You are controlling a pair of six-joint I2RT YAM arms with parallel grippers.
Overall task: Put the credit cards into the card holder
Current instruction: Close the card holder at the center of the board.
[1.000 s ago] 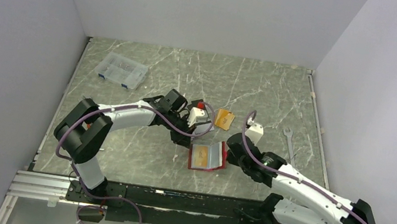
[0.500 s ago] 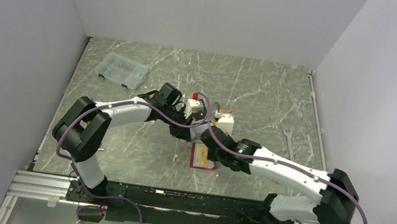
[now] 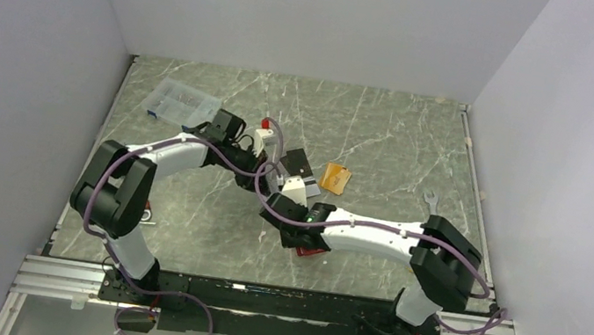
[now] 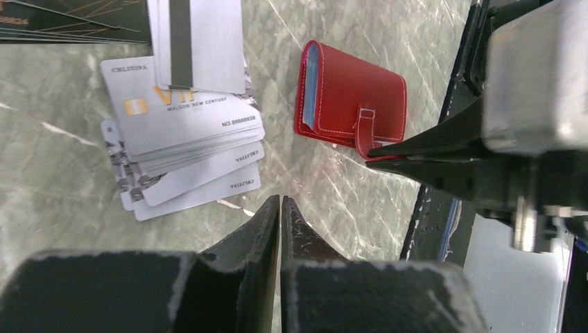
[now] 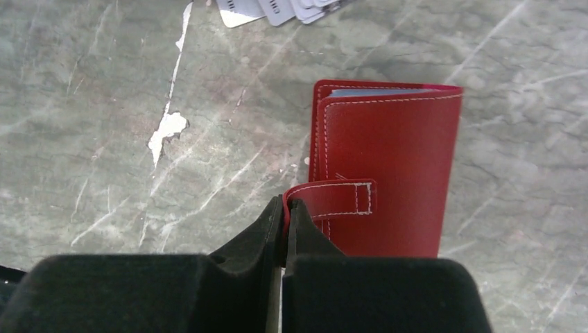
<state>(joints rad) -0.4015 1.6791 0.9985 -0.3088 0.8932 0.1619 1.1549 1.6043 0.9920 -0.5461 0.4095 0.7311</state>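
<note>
The card holder [image 5: 388,152], a dark-red wallet, lies folded closed on the marble table, with pale blue sleeves showing at its edge [image 4: 311,69]. My right gripper [image 5: 285,202] is shut on its strap [image 5: 336,198]. A fanned stack of grey-white credit cards [image 4: 187,132] lies beside it, and a black card [image 4: 69,21] lies further off. My left gripper [image 4: 279,201] is shut and empty above bare table, just short of the stack. In the top view the right arm hides most of the card holder [image 3: 310,250].
An orange card [image 3: 335,177] lies to the right of the stack. A clear compartment box [image 3: 181,102] stands at the back left and a wrench [image 3: 433,204] lies at the right. Both forearms reach in to the middle of the table.
My right arm has moved left and down with the card holder's strap, and the holder, earlier lying open, is now folded closed. My left arm has moved toward the back of the table.
</note>
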